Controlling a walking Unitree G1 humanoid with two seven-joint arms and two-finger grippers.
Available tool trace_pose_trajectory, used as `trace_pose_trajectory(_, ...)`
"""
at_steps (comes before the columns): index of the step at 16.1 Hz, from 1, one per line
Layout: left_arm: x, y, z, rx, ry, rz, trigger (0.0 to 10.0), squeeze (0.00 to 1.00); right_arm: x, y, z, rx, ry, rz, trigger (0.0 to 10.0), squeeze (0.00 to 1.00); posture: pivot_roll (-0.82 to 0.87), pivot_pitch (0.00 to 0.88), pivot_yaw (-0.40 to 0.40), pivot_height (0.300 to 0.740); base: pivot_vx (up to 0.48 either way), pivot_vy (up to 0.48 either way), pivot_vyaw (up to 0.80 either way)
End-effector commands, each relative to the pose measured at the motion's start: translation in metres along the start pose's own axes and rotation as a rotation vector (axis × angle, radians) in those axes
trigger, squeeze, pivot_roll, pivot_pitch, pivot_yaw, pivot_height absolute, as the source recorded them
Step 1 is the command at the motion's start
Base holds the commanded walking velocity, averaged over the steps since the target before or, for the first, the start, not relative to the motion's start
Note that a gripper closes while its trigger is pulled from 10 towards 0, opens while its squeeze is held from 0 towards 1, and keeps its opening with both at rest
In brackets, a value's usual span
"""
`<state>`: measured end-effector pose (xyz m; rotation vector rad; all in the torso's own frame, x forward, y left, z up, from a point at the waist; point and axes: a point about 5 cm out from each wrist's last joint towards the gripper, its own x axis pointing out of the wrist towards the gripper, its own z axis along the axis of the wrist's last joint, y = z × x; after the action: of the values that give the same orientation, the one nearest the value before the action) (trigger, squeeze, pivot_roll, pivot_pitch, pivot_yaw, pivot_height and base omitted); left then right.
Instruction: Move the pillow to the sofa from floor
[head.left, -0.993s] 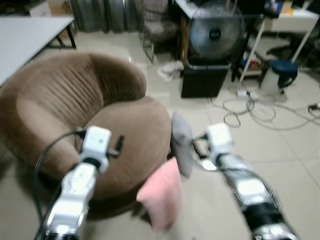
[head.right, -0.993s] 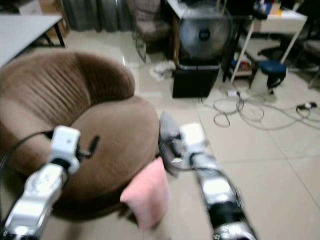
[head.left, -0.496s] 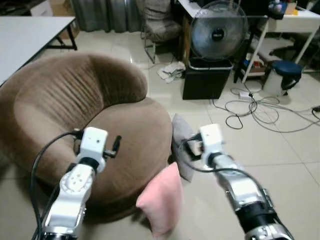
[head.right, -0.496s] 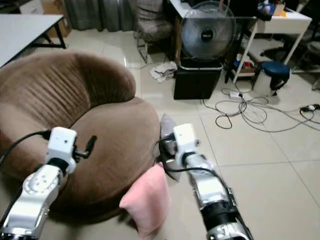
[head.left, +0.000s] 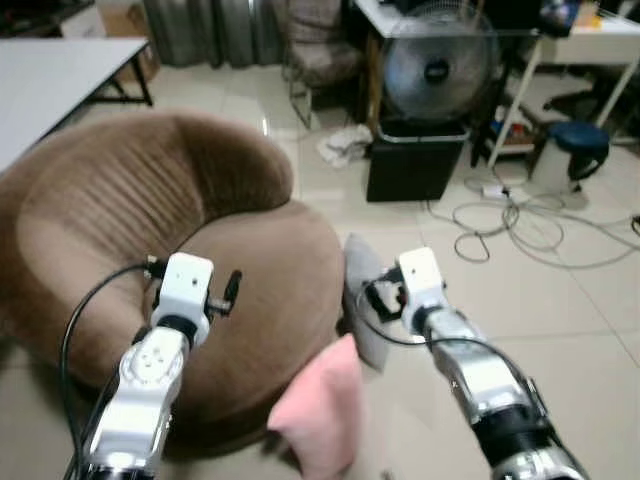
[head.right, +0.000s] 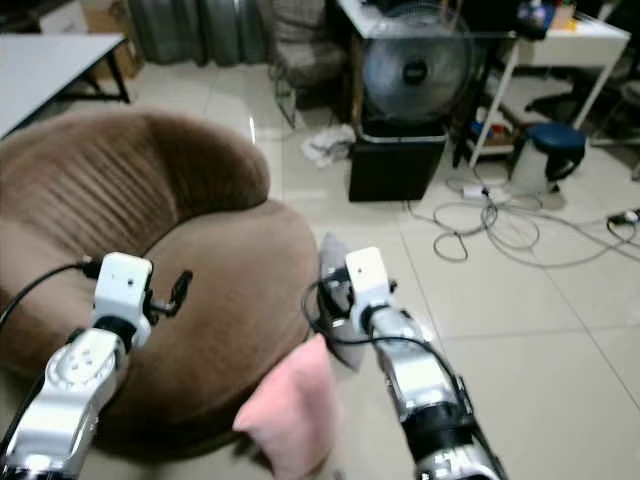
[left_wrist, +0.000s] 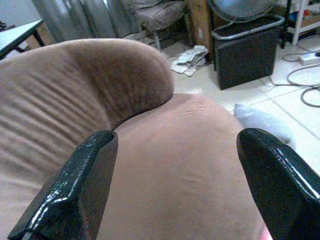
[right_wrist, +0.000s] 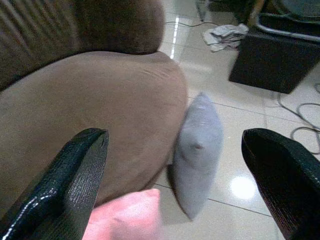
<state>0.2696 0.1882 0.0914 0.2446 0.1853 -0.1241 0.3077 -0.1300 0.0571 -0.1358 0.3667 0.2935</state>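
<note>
Right claw (right_wrist: 172, 165) has crept closer over the grey pillow (right_wrist: 197, 150) leaning against the sofa (head.left: 150, 220), both claws wide open, nothing gripped, left claw (left_wrist: 175, 185) over the seat, grasp next

Nothing legible here tbh, the round badge in the middle of the fan (head.left: 435, 52) grille has some light mark on it but it's way too blurry to read.

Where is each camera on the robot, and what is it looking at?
Head eyes: look down at the brown sofa, the gray pillow, the pink pillow and both arms.
Left wrist: between the open left tool fingers, at the sofa seat.
Right wrist: between the open right tool fingers, at the gray pillow.
All share the sofa.
</note>
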Motion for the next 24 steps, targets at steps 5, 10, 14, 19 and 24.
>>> trace_pose_trajectory(5,-0.0003,0.0002,0.0032,0.009,-0.014,-0.002,10.0,0.00,-0.0007,-0.0041,0.0020,0.013,-0.008,-0.017,10.0,0.00,0.06,0.000,0.019,0.740,0.053,0.000,0.00)
trace_pose_trajectory(10,0.0007,0.0001,0.0031,0.012,-0.010,-0.003,10.0,0.00,-0.0005,-0.0047,0.0018,0.019,0.000,-0.021,10.0,0.00,0.06,0.000,0.017,0.740,0.000,0.000,0.00)
trace_pose_trajectory(14,0.0015,-0.0003,0.0031,0.011,-0.008,-0.003,10.0,0.00,0.0001,-0.0052,0.0023,0.017,0.001,-0.022,10.0,0.00,0.06,0.000,0.016,0.740,0.000,0.000,0.00)
trace_pose_trajectory(19,0.0017,-0.0006,0.0031,0.011,-0.008,-0.004,10.0,0.00,0.0003,-0.0054,0.0026,0.016,0.001,-0.024,10.0,0.00,0.06,0.000,0.016,0.740,0.000,0.000,0.00)
trace_pose_trajectory(24,0.0023,-0.0007,0.0029,0.011,-0.007,-0.004,10.0,0.00,0.0006,-0.0057,0.0031,0.014,0.001,-0.025,10.0,0.00,0.06,0.000,0.016,0.740,0.000,0.000,0.00)
